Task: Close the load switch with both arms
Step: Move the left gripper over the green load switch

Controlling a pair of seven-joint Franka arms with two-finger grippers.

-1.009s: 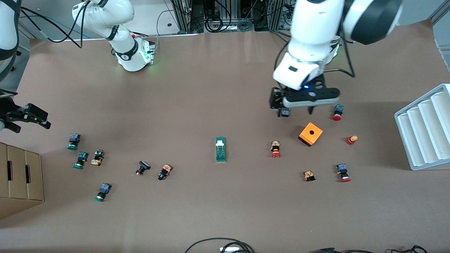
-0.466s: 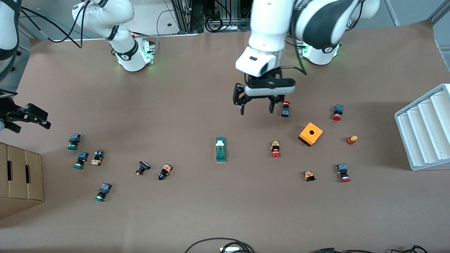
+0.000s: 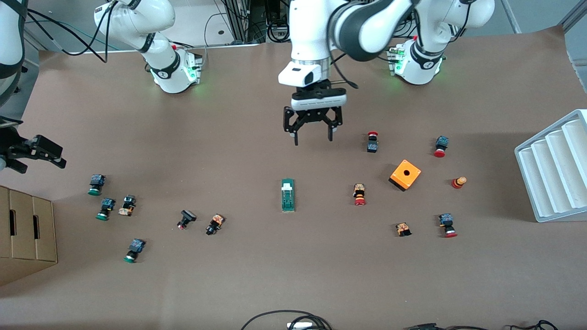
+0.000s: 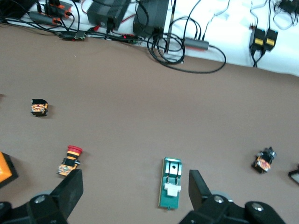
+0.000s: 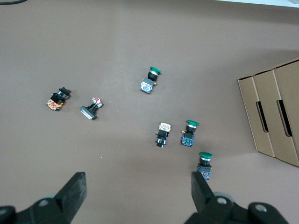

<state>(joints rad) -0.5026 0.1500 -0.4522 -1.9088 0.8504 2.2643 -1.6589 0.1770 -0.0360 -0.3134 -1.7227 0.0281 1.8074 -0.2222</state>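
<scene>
Approach stage. The load switch (image 3: 287,195), a narrow green block with a white sliding tab (image 3: 287,187), lies near the middle of the counter (image 3: 257,275), untouched. The left hand (image 3: 312,135), fingers spread wide and empty, hangs over bare counter, above a spot farther from the front camera than the switch; its wrist view shows the switch (image 4: 171,182) between its fingers (image 4: 70,189). The right hand (image 3: 34,153), also wide and empty, waits at the right arm's end, over the green-capped push buttons (image 5: 189,133). Next, probably: the left hand moves down over the switch while the right stays where it is.
</scene>
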